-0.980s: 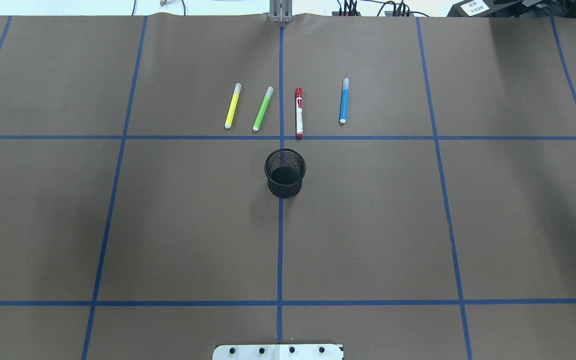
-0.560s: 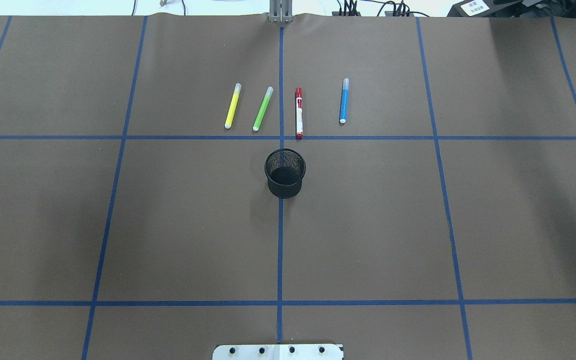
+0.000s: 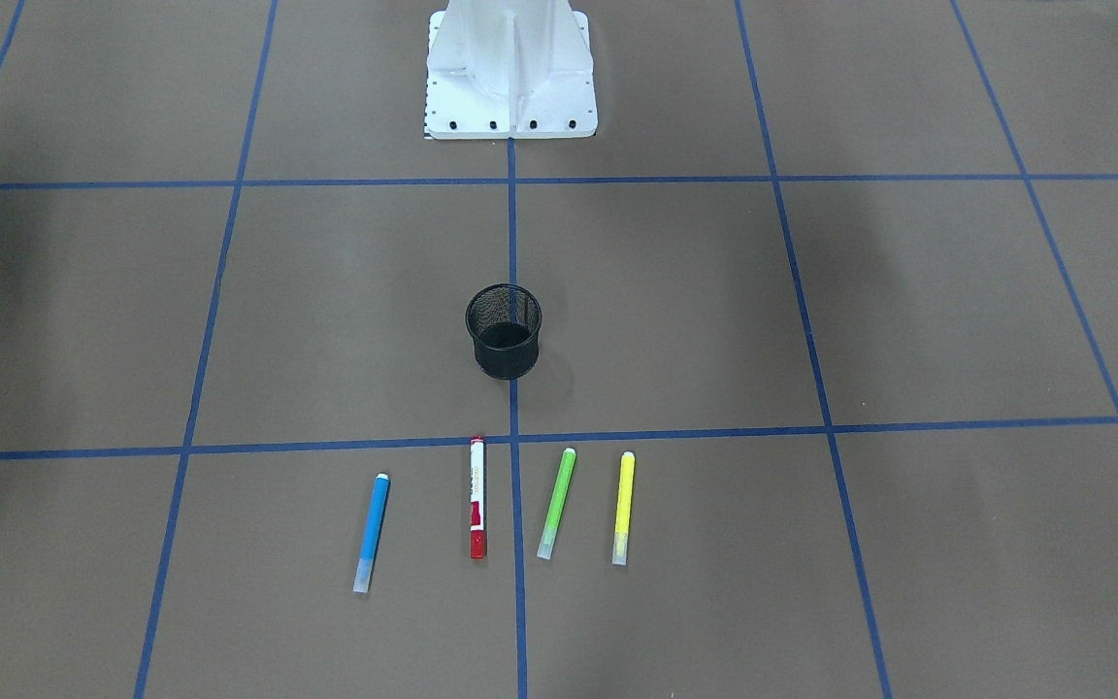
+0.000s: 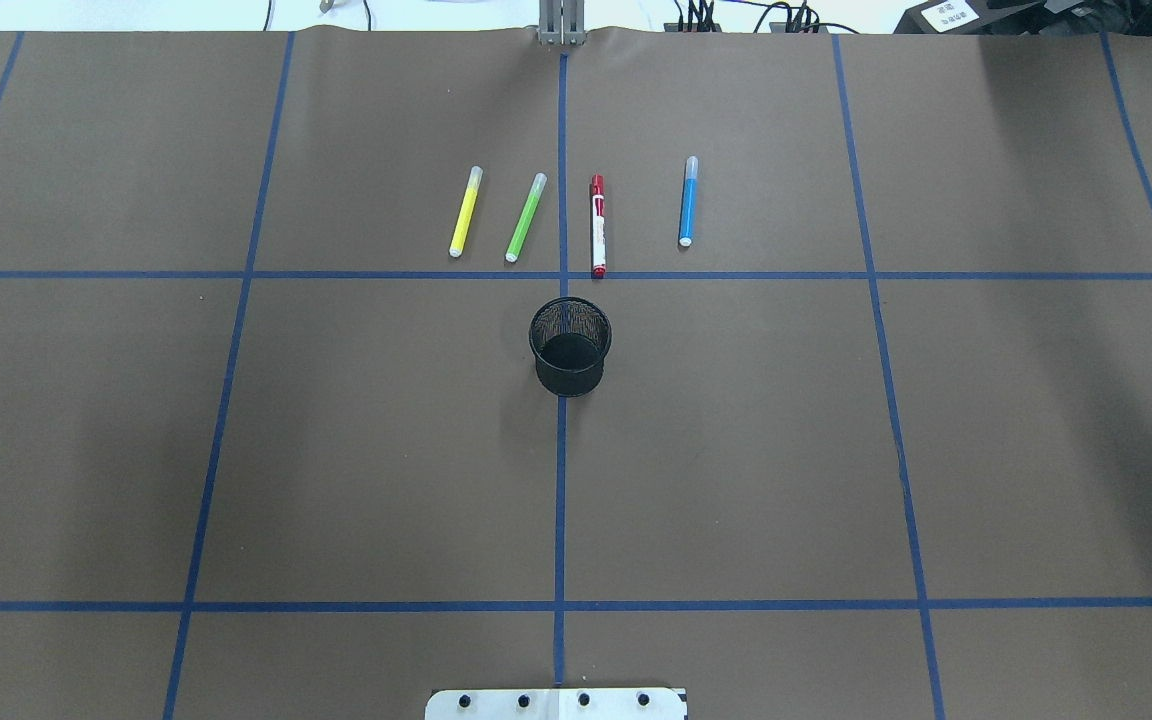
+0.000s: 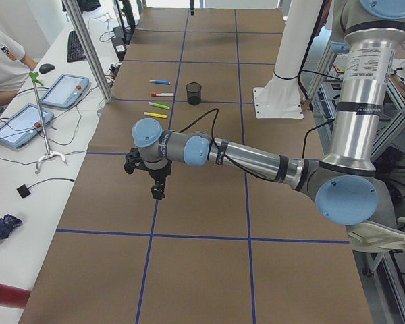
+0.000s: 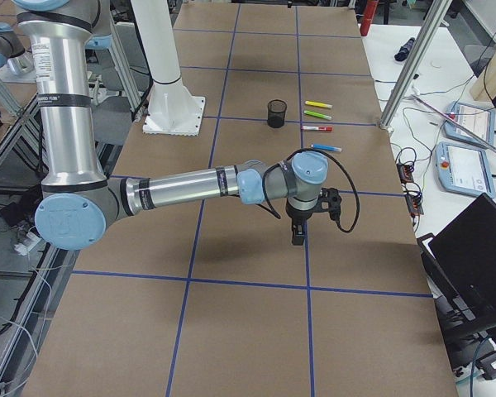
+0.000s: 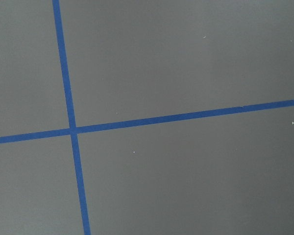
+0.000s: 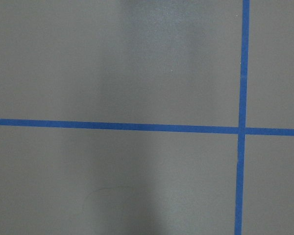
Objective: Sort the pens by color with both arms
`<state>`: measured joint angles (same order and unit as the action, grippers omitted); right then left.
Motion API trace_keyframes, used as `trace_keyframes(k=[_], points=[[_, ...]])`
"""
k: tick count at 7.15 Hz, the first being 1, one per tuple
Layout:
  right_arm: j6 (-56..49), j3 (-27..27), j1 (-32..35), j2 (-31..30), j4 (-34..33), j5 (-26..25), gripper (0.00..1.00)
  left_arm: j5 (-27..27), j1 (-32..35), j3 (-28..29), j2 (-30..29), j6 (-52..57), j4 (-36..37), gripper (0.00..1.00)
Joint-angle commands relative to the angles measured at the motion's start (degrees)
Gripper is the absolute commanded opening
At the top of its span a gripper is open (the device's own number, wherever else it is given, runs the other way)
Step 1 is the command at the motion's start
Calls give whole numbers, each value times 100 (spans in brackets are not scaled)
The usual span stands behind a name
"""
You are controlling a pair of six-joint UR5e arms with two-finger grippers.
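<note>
Matt brown paper cover [image 4: 736, 450], black mesh cup [image 4: 570, 350], smooth plastic pens [image 4: 464, 212]

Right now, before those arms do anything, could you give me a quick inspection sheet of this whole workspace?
Surface: table covered in brown paper with a blue tape grid.
Job's things: yellow pen, green pen, red marker and blue pen lie in a row, apart from each other, beside the upright black mesh cup, which has no pen in it.
Clutter: nothing seen.
Grippers: left gripper and right gripper hang over bare paper at opposite table ends, far from the pens; I cannot tell whether they are open or shut.
Cables: left wrist cable and right wrist cable, both black loops.
Surroundings: white mounting base; a seated person with tablets at a side bench.
</note>
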<state>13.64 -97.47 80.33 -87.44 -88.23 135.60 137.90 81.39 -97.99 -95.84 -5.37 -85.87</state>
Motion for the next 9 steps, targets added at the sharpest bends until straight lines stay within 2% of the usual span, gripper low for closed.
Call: trace_keyframes(k=[1, 9], points=[[34, 18, 0, -36, 7, 10, 99, 8, 26, -36, 13, -7, 9, 100], [7, -17, 0, -36, 16, 19, 99, 0, 9, -194, 83, -7, 18, 100]])
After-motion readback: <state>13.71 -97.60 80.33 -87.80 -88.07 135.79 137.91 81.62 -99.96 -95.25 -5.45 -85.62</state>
